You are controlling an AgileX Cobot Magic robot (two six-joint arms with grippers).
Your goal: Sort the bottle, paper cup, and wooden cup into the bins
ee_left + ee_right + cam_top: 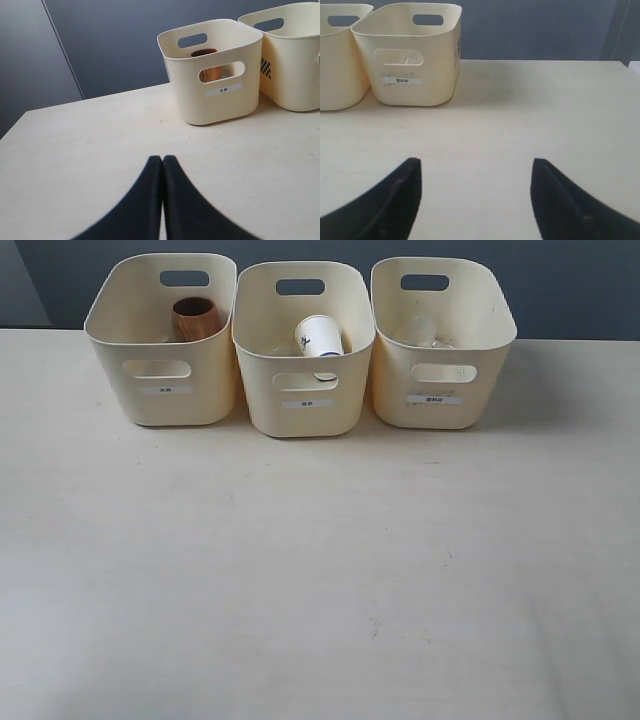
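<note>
The pale surface [320, 580] takes up most of the exterior view, running from the near edge back to a dark wall. Three cream bins stand in a row along its far side, close together, each with handle slots and a small white label on the front.

The left bin [165, 340] holds the wooden cup [195, 318], which stands upright toward the back of the tub with its dark inside showing. In the left wrist view the same bin [212, 75] sits on the surface with the wooden cup [210, 72] visible through the front slot and over the rim.

The middle bin [305, 350] holds the paper cup [320, 338], lying tilted with its mouth turned away and its small dark mark showing on the side.

The right bin [440, 340] holds the bottle [422, 332], which shows only as a faint clear shape against the inner wall; how it lies cannot be told. In the right wrist view this bin [410, 55] stands beside the edge of the middle one, and its contents are hidden there.

Neither arm appears in the exterior view. The left pincer [162, 162] hangs over bare surface, well apart from the bins, its two dark fingers pressed together with nothing between them. The right pincer [476, 167] also hangs over bare surface, its fingers spread wide and holding nothing.
</note>
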